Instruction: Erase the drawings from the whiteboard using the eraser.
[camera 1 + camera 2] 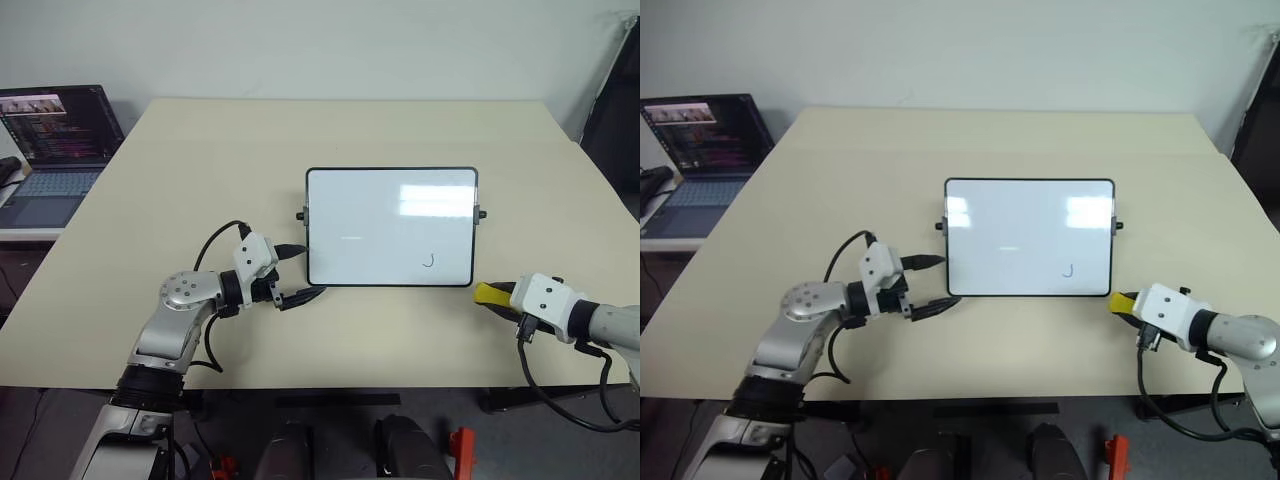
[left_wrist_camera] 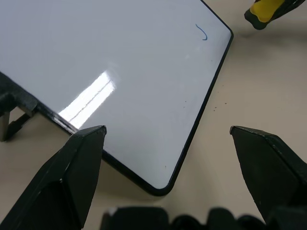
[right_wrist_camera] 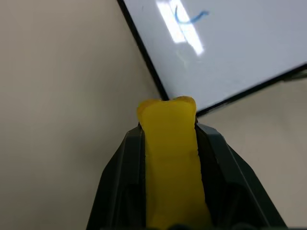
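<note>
Beige table (image 1: 200,160): whiteboard (image 1: 390,226) with one blue mark (image 1: 429,261); right gripper (image 1: 492,297) clamps yellow eraser (image 3: 171,158) beside near-right corner; left gripper (image 1: 297,273) spread, empty, near-left corner.

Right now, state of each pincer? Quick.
Left pincer: open, holding nothing, its fingers straddling the whiteboard's near left corner.
Right pincer: closed on the yellow eraser, off the board's right corner.

A small white whiteboard (image 1: 390,226) with a thin black frame lies flat at the centre of the worktop. One blue drawing (image 1: 429,261), a hooked "j", sits toward its 5 o'clock corner. The yellow eraser (image 1: 491,294), off the board at 4 o'clock, is clamped in the right end effector (image 1: 497,302).
</note>
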Robot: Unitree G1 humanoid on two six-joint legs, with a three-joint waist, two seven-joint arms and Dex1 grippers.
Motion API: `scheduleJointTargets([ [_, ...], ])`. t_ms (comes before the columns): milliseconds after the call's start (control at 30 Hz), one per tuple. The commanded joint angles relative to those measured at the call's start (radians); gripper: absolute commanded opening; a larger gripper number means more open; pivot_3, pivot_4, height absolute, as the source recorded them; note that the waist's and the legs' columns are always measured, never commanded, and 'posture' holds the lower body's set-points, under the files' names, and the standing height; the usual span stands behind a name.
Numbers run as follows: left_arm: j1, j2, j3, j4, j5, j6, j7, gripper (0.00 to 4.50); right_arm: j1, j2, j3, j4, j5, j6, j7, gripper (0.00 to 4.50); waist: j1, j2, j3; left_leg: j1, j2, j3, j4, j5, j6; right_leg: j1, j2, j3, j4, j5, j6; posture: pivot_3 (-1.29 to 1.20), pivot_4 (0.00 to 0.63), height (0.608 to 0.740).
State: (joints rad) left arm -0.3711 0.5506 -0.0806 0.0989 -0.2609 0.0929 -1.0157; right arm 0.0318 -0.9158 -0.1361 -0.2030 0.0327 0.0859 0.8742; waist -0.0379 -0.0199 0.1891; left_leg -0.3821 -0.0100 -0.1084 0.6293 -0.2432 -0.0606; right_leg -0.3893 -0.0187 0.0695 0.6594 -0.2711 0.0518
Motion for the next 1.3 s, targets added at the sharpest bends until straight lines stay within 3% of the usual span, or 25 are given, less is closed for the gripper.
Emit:
scheduleJointTargets([
  [33, -0.005, 0.019, 0.023, -0.008, -0.001, -0.024, -0.009, 4.50, 0.002, -0.022, -0.044, -0.035, 0.021, -0.011, 0.011, 1.10, -0.001, 0.000, 0.000, 0.000, 0.000, 0.000, 0.000, 0.000, 0.000, 0.000, 0.000, 0.000, 0.000, 0.000, 0.000, 0.00, 0.150, 0.740],
  [433, 0.009, 0.010, 0.020, -0.017, -0.002, -0.029, 0.015, 4.50, -0.080, -0.036, -0.022, 0.026, 0.009, -0.022, 0.026, 1.10, 0.003, 0.000, 0.000, 0.000, 0.000, 0.000, 0.001, 0.000, 0.000, 0.001, 0.000, 0.000, 0.000, 0.000, 0.000, 0.00, 0.150, 0.740],
  [900, 0.003, 0.013, 0.015, -0.022, -0.005, -0.024, 0.016, 4.50, -0.210, 0.038, 0.011, 0.030, 0.040, -0.008, -0.002, 1.10, 0.006, 0.000, 0.000, 0.000, 0.000, -0.001, 0.001, 0.000, 0.000, 0.001, 0.000, 0.000, 0.001, 0.000, 0.000, 0.00, 0.150, 0.740],
  [1300, -0.011, 0.012, 0.010, -0.013, -0.001, -0.027, 0.008, 4.50, -0.346, 0.236, 0.113, 0.138, 0.032, -0.089, -0.091, 1.10, 0.004, 0.000, 0.000, 0.001, -0.001, -0.001, 0.001, 0.000, 0.000, 0.000, 0.000, 0.000, 0.003, 0.000, 0.000, 0.00, 0.150, 0.740],
])
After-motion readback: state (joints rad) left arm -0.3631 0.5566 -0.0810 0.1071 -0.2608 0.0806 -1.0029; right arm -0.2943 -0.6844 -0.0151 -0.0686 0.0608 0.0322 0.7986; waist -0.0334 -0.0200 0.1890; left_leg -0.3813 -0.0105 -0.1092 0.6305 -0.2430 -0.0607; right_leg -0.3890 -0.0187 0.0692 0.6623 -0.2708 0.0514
